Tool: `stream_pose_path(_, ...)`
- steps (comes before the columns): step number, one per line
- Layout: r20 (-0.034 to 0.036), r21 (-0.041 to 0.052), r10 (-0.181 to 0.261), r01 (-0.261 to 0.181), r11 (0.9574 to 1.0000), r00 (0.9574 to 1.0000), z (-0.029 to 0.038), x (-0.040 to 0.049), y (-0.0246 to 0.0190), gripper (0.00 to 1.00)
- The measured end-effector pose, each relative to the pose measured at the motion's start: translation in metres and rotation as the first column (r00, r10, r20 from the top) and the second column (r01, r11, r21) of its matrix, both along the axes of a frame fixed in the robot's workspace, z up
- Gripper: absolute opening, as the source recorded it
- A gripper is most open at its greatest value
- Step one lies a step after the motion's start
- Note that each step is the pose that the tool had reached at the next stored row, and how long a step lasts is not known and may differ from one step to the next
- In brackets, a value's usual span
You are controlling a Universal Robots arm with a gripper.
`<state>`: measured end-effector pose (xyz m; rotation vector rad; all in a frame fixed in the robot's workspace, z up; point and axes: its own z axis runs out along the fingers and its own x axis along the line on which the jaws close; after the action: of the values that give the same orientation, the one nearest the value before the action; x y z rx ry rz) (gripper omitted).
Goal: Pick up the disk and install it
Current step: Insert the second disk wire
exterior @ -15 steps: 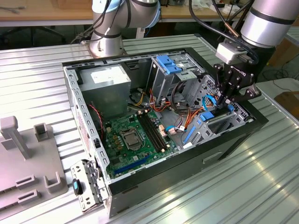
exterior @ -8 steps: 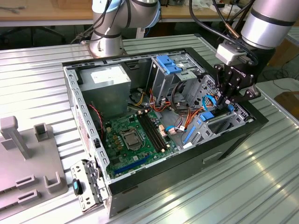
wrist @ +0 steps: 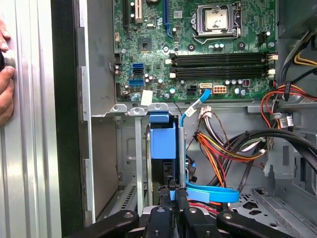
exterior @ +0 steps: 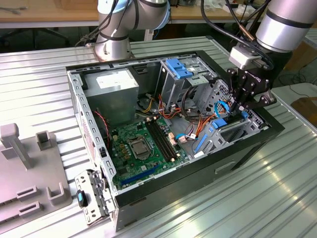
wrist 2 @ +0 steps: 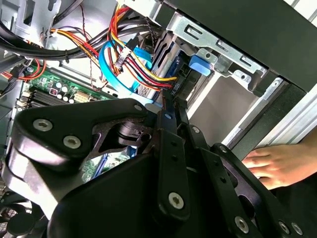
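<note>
- My end effector [exterior: 243, 110] is down inside the open computer case [exterior: 237, 163], at the corner on the exterior view's right; in both wrist views its fingers [wrist: 171, 196] are pressed almost together, apparently pinching the edge of the disk [wrist: 163, 141].
- The disk stands on edge with its blue carrier showing, partly sunk into the drive bay [wrist: 131, 148] by the case wall.
- I judge this to be the seating step, so I'd keep the push straight along the bay rails and not let the disk tilt.
- The blue data cable [wrist: 213, 193] and the bundle of coloured power wires [wrist: 223, 148] lie just beside my fingers; I'd watch they don't snag.
- A person's hand [wrist 2: 275, 166] rests on the table's edge, so I'd move slowly.
- The motherboard [wrist: 198, 44] sits farther off.
</note>
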<state>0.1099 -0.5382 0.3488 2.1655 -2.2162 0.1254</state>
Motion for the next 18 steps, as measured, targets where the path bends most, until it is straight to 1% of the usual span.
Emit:
stream_pose_path(4,0.0,0.0001,0.003,-0.003,1.0,1.0,-0.0002,0.0,-0.0001,0.16)
stream_pose_path(7,0.0,0.0003,0.025,-0.025,0.9997,0.9997,-0.0002,0.0,-0.0001,0.16)
stream_pose_path(9,0.0,0.0004,0.026,-0.026,0.9997,0.9997,-0.0003,0.0,-0.0003,0.16)
stream_pose_path(12,0.0001,0.0015,0.026,-0.026,0.9997,0.9997,-0.0005,0.0,-0.0017,0.16)
stream_pose_path(18,0.0,0.0025,0.026,-0.026,0.9997,0.9997,-0.0018,0.0,-0.0021,0.16)
